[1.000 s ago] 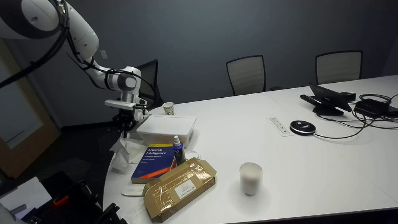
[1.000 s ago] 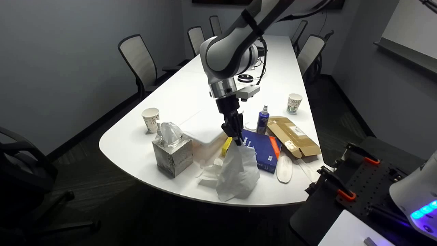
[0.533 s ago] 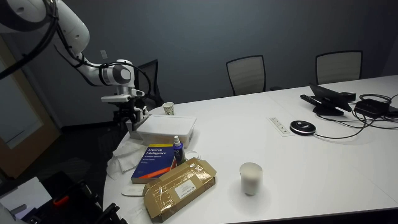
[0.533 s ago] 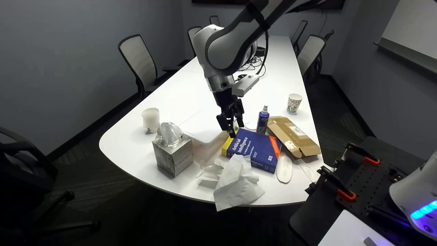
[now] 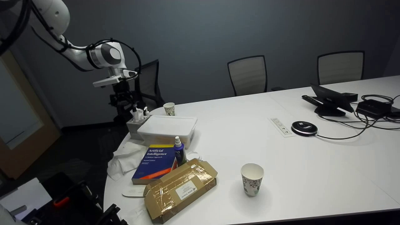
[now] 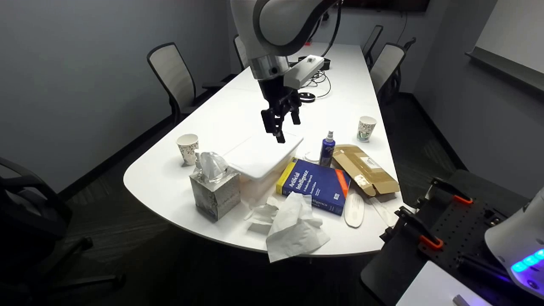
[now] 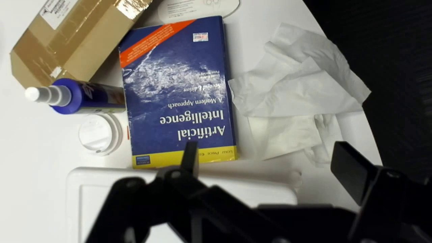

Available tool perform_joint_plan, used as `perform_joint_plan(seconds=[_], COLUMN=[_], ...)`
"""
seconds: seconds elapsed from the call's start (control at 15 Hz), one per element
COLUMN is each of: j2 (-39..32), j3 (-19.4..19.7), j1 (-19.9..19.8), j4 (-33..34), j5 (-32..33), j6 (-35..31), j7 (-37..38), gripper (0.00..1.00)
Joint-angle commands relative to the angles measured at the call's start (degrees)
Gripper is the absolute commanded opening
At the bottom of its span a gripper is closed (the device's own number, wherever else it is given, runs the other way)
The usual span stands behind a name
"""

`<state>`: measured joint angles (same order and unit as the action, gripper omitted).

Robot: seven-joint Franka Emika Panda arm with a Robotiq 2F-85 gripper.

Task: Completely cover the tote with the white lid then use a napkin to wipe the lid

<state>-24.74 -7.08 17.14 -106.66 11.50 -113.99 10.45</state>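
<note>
retreat judged due: tool (image 7: 268, 155) spread, nothing gripped.
napkin (image 7: 300, 87) is seen at tool's one o'clock, wrist view; white lid (image 5: 168, 124), seated on tote (image 5: 162, 140), is best spared by straight ascent.

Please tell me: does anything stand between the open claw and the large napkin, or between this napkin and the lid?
Nothing visible stands between the claw and the large napkin. Toward the white lid, another tissue lies low, partly under the napkin, probably no obstacle; the blue book lies just alongside.
</note>
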Motion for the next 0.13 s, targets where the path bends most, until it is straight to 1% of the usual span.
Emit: perform_joint_plan(seconds=[0.0, 0.07], j2=[4.5, 4.9], j3=[-0.6, -0.6], j1=[-0.5, -0.7], j4=[-2.5, -2.5], j5=[-0.5, -0.6], j6=[-0.4, -0.2], j7=[0.5, 0.3], gripper=[1.00, 1.00])
